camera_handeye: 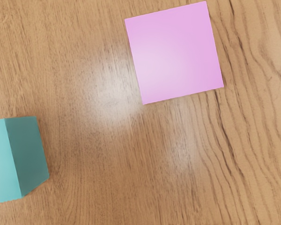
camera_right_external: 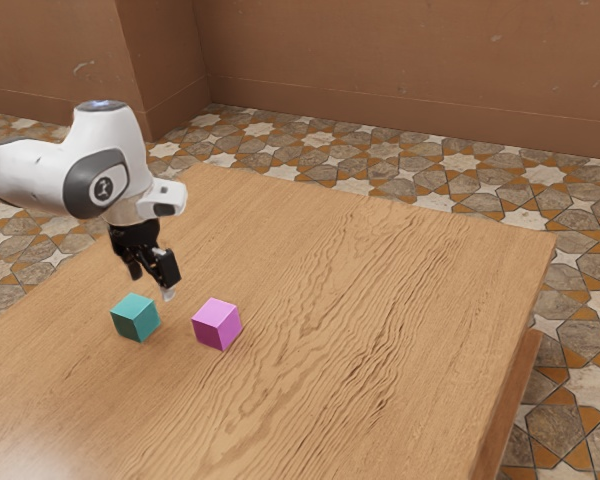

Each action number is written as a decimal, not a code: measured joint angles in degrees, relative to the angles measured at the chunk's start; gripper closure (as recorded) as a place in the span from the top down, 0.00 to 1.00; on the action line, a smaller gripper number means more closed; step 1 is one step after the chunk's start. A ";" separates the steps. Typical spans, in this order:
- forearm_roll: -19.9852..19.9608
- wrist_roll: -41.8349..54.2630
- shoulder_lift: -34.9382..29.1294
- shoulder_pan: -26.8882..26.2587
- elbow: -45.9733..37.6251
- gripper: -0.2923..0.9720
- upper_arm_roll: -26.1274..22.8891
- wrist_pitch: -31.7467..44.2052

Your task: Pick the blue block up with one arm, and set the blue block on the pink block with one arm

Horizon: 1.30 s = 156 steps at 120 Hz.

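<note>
**A:** Where does the hand stand, and where is the thing it wants?

**B:** The gripper (camera_right_external: pixel 152 280) hangs above the table (camera_right_external: pixel 380 300), up and toward the exterior view's left of the pink block (camera_right_external: pixel 217 323). Its fingers are apart and hold nothing. The blue block (camera_right_external: pixel 135 317) rests on the wood just beside the pink block, on that same side, with a gap between them.

**A:** What could spoil it?

**B:** I'd say the closeness. If the hand comes down off-centre, a finger may land on the blue block's top or shove it against the pink block. Gripping across corners rather than flat faces would likely twist it.

**A:** And at the stacking?

**B:** Both are plain cubes with sharp edges and smooth matte faces, more teal than blue in one case. They look alike in size, so a small offset leaves an overhang and it may tip. The tabletop is grained wood with a faint sheen, probably slick enough for a nudged block to slide.
</note>
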 joint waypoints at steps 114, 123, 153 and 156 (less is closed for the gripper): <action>2.35 12.06 5.30 4.48 -6.14 0.77 5.86 12.08; 0.98 12.44 6.77 4.62 -4.97 0.77 6.92 12.38; -5.18 13.40 12.79 5.28 1.25 0.77 7.64 12.25; -5.82 13.48 13.61 5.33 2.05 0.77 7.64 12.08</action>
